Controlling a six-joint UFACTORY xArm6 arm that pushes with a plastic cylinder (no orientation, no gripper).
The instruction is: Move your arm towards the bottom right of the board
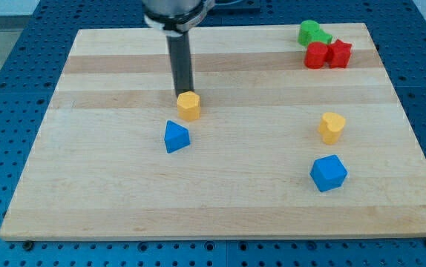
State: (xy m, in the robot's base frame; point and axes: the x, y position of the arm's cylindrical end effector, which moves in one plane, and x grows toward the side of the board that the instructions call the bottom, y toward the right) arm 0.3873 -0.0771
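Camera view: my tip (184,94) touching top edge of yellow hexagonal block (188,106), blue triangular block (176,137) just below; no hand, only a rod.

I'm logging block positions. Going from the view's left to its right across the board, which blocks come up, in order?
Blue triangular block → yellow hexagonal block, with my tip just above it → green block → blue cube. The red blocks and the other yellow one overlap in that order, so they are omitted.
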